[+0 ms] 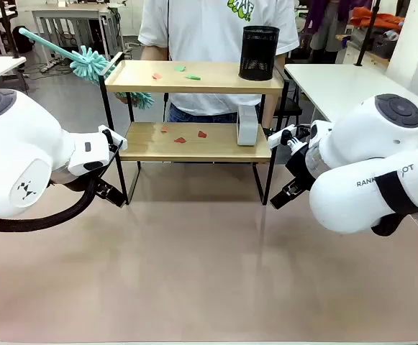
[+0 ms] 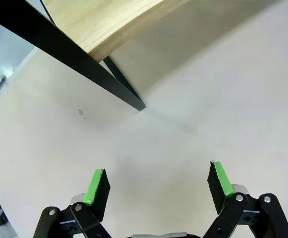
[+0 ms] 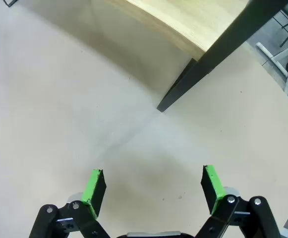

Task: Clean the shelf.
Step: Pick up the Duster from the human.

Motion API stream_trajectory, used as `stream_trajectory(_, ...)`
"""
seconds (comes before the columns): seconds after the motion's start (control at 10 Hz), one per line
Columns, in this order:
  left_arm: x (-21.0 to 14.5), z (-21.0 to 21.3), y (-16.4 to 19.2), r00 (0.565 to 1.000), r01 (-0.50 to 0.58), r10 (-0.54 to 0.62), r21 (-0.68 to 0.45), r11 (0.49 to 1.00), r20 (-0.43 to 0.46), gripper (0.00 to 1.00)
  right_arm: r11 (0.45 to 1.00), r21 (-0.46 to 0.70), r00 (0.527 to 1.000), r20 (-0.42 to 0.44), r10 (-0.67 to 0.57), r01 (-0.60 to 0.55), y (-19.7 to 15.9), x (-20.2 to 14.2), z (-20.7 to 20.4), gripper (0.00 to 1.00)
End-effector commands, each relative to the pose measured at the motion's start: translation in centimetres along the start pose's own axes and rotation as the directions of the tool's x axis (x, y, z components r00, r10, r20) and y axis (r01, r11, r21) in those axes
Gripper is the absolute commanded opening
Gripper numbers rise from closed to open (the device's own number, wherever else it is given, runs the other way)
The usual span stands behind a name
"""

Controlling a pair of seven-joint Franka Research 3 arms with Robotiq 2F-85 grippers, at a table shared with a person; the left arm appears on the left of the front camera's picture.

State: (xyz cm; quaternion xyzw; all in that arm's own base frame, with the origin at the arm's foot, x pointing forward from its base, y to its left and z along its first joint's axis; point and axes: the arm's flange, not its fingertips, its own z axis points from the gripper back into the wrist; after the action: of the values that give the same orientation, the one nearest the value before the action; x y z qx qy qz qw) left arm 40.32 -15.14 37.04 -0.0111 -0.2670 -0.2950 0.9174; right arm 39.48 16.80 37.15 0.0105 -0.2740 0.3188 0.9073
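Little looks done: coloured scraps [image 1: 181, 139] litter both boards of the shelf [image 1: 216, 80], which stands mid-table between the left gripper [image 2: 156, 174] and right gripper [image 3: 153, 179], both wide open and empty, a person's duster [image 1: 90, 63] at its top-left corner.

From the front, the person [image 1: 216, 43] was cut off above the shoulders, and the shelf [image 1: 216, 147] hid most of the body below the waist. The red and green scraps [image 1: 180, 140] on its boards were too small for me to identify. In each wrist view the top edge cut the shelf down to a board corner and one leg. The left claw [image 2: 158, 181] and right claw [image 3: 152, 183] lost their bases to the bottom edge.
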Motion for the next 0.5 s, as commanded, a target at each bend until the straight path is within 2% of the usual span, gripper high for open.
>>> stream_trajectory(0.0,0.01,0.02,0.0,1.0,0.0,0.0,0.0,1.0,0.001,1.0,1.0,0.0,1.0,0.0,0.0,0.0,0.0,0.0,0.0,1.0)
stream_trajectory(0.4,0.01,0.02,0.0,1.0,0.0,0.0,0.0,1.0,0.001,1.0,1.0,0.0,1.0,0.0,0.0,0.0,0.0,0.0,0.0,1.0)
